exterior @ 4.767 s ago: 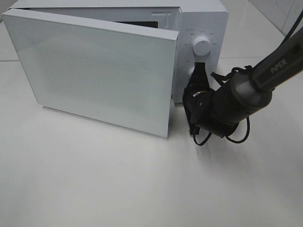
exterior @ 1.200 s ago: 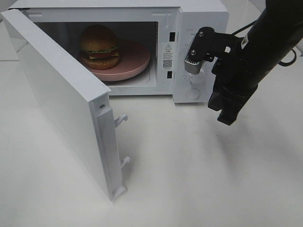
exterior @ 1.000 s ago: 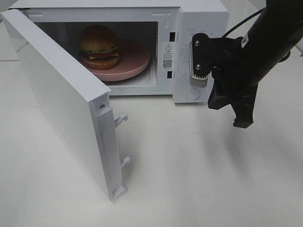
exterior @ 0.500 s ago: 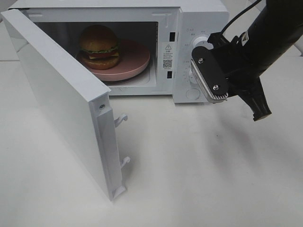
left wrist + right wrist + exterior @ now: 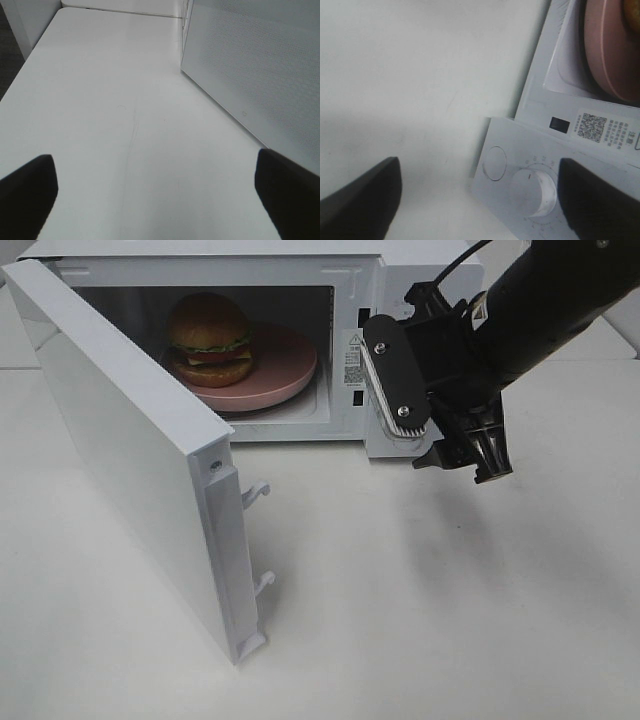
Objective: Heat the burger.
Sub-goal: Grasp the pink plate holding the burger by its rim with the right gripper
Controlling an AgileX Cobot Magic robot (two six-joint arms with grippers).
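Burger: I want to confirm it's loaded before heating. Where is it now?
In the exterior high view, the burger sits on the pink plate inside the open microwave, on the cavity's left side, beyond the swung-out door.

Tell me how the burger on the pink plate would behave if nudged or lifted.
The burger looks stacked in loose layers, so a push would probably shear or topple it. Its glossy bun may be slippery. It likely slides easily on the smooth pink plate.
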